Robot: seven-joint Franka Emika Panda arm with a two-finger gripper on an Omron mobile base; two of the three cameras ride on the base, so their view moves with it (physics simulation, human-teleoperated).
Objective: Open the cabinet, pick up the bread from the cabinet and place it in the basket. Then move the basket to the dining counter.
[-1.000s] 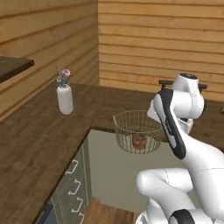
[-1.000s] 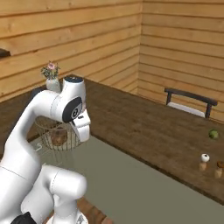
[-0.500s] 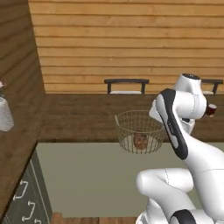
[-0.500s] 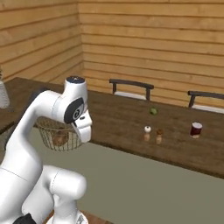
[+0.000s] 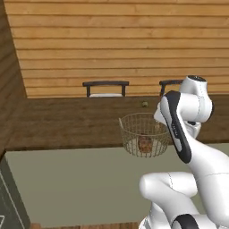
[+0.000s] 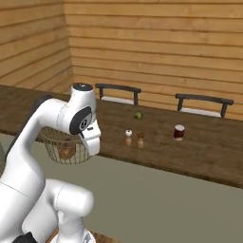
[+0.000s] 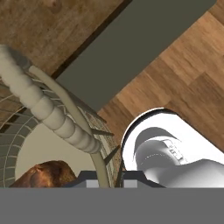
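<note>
Clearly pinched shut on the basket's (image 5: 144,134) rim, the gripper (image 7: 109,177) could tip it, spilling the bread (image 5: 145,143) short of the dining counter (image 5: 80,123).

The dining counter (image 6: 204,152) is bare at 9 o'clock of the shakers (image 6: 134,138); the jar (image 6: 179,132) stands at 3 o'clock.

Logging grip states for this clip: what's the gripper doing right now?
Gripper: shut on the rim of the basket, which holds the bread.

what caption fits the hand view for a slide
Pincer shut on the basket rim, bread inside.
</note>
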